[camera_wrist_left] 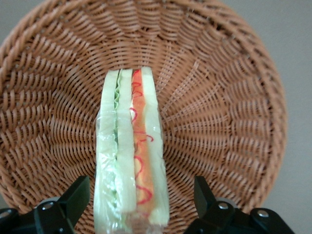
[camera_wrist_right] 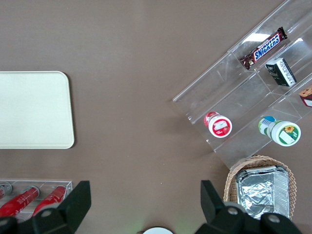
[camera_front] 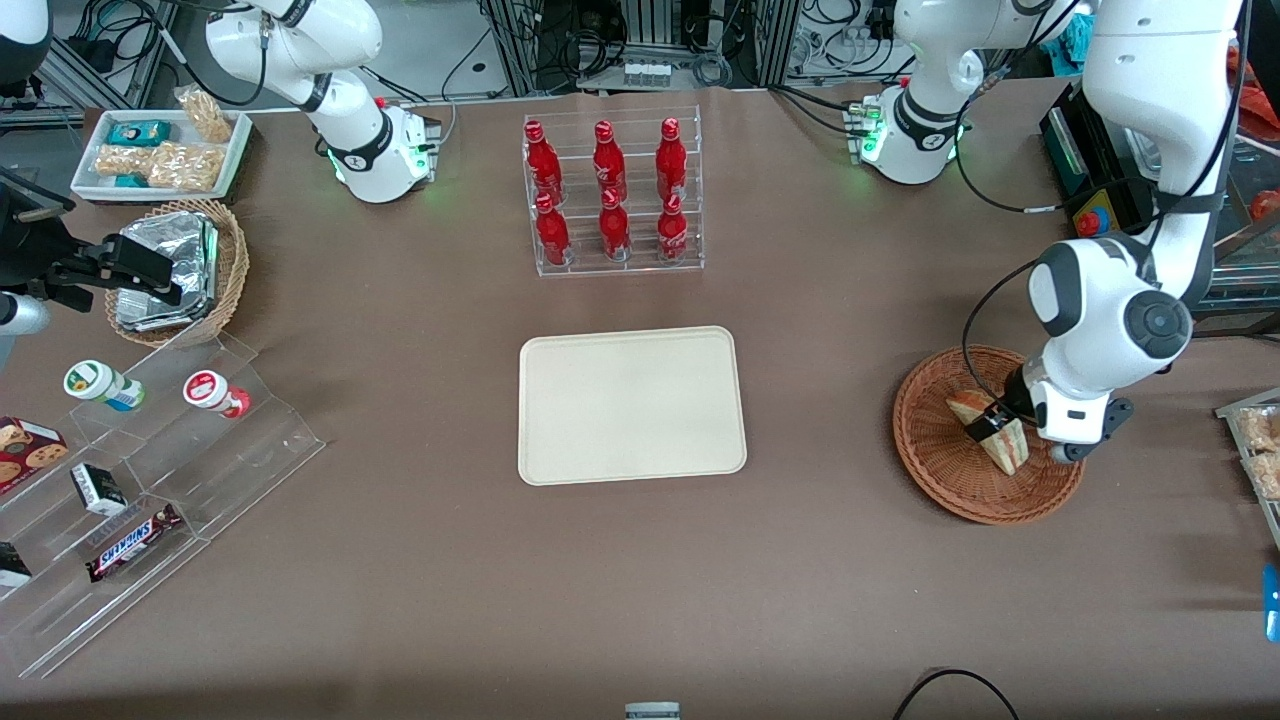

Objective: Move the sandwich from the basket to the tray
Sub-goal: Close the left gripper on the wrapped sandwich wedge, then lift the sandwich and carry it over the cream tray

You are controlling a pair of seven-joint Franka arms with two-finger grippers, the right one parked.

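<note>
The sandwich (camera_front: pixel 1008 448) is a plastic-wrapped wedge of white bread with green and red-orange filling. It lies in the round reddish-brown wicker basket (camera_front: pixel 930 470) toward the working arm's end of the table. My left gripper (camera_front: pixel 990 420) is down in the basket, open, with one finger on each side of the sandwich and a gap to each. In the left wrist view the sandwich (camera_wrist_left: pixel 131 156) stands on edge between the black fingers (camera_wrist_left: pixel 78 195), over the basket weave (camera_wrist_left: pixel 219 97). The cream tray (camera_front: pixel 632 405) lies empty at the table's middle and also shows in the right wrist view (camera_wrist_right: pixel 34 109).
A clear rack of red bottles (camera_front: pixel 612 195) stands farther from the front camera than the tray. Toward the parked arm's end are an acrylic stepped shelf with snacks (camera_front: pixel 150 470), a small tan basket of foil packets (camera_front: pixel 175 270) and a white snack tray (camera_front: pixel 160 150).
</note>
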